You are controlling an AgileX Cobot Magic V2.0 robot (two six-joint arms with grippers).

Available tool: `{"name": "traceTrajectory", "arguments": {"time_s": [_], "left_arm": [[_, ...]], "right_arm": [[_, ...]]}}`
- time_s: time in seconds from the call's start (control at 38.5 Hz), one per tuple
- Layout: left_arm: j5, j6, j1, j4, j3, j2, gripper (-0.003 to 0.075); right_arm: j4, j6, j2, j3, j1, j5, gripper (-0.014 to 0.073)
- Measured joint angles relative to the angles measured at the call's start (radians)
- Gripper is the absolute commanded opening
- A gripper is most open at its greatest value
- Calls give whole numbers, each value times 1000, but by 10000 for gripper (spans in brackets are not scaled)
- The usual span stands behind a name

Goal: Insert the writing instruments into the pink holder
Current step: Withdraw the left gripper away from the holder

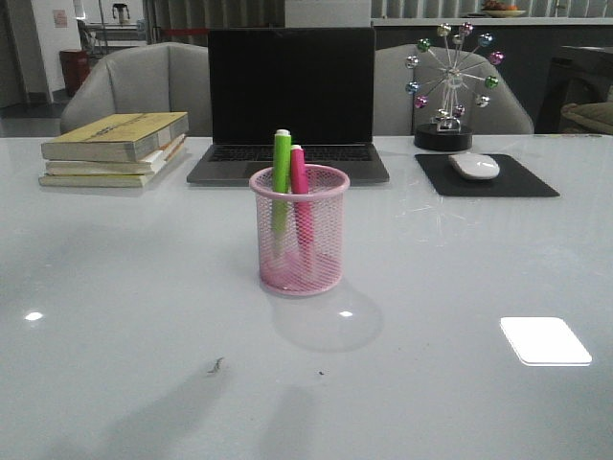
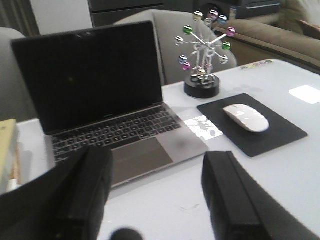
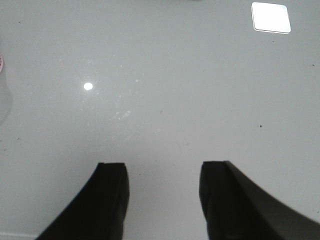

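The pink mesh holder (image 1: pixel 299 230) stands upright in the middle of the table. Inside it stand the green highlighter (image 1: pixel 281 182) and the pink highlighter (image 1: pixel 300 196), caps up, side by side. Neither arm shows in the front view. My left gripper (image 2: pixel 159 162) is open above the table in front of the laptop, nothing between its fingers. My right gripper (image 3: pixel 164 172) is open over bare white tabletop, also empty. A sliver of the holder's pink edge (image 3: pixel 1 62) shows at the border of the right wrist view.
An open laptop (image 1: pixel 289 105) sits behind the holder. Stacked books (image 1: pixel 115 146) lie at the back left. A white mouse (image 1: pixel 474 166) rests on a black pad (image 1: pixel 487 176) at the back right, behind it a ball-wheel ornament (image 1: pixel 448 86). Chairs stand beyond the table.
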Motion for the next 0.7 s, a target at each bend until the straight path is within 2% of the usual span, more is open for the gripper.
{"name": "traceTrajectory", "arguments": {"time_s": [0.16, 0.44, 0.7], "left_arm": [[96, 7, 102, 1, 0, -122, 456], [371, 12, 302, 2, 23, -335, 456], [455, 12, 462, 4, 185, -526, 456]], "right_arm": [[-2, 0, 0, 0, 0, 0, 444], [-6, 0, 0, 0, 0, 0, 444], [-7, 0, 0, 0, 0, 0, 444]]}}
